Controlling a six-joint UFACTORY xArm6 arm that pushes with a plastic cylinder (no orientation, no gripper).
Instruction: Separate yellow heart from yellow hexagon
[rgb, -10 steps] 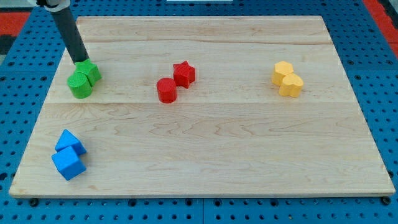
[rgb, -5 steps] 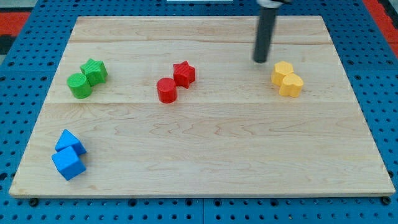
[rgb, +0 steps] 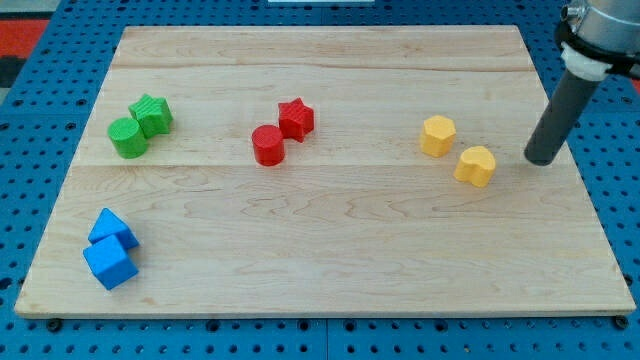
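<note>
The yellow hexagon (rgb: 437, 135) lies at the view's right, upper of the two yellow blocks. The yellow heart (rgb: 476, 166) lies a little below and to the right of it, with a small gap of bare board between them. My tip (rgb: 541, 159) rests on the board to the right of the yellow heart, apart from it, at about the heart's height.
A red star (rgb: 296, 118) and a red cylinder (rgb: 268, 145) touch at the middle. A green star (rgb: 152, 114) and a green cylinder (rgb: 127, 138) touch at the upper left. Two blue blocks (rgb: 111, 250) sit at the lower left. The board's right edge (rgb: 580, 170) is near my tip.
My tip moved from above and to the left of the yellow pair to their right. The two yellow blocks, touching before, now lie apart: the hexagon further left, the heart lower.
</note>
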